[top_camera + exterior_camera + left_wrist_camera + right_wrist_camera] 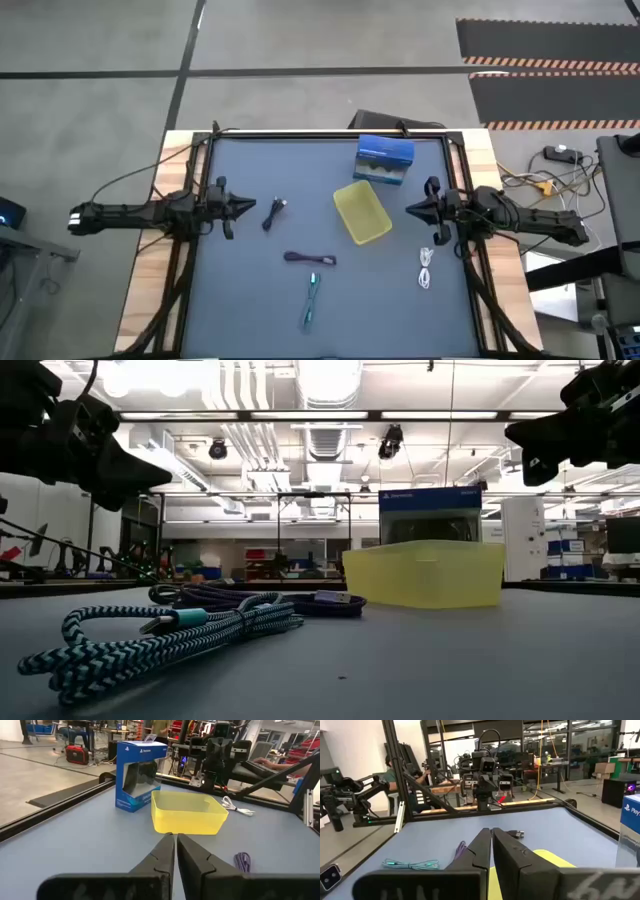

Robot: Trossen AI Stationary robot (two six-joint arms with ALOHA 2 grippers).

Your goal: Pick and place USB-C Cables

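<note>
Four cables lie flat on the blue-grey mat: black (274, 213), dark purple (308, 259), teal (312, 300) and white (427, 268). In the low view the teal cable (160, 640) lies nearest, with the purple one (270, 600) behind it. My left gripper (250, 208) hovers shut above the mat, just left of the black cable. My right gripper (410, 210) hovers shut to the right of the yellow bin (361, 211), above and beyond the white cable. Both sets of fingertips are closed together in the wrist views (176, 837) (491, 832).
The yellow bin (425, 573) stands open near the mat's middle, toward the right. A blue boxed game controller (384, 160) stands behind it near the far edge. Black rails frame the mat. Loose wires and a power strip (555, 160) lie off the table on the right.
</note>
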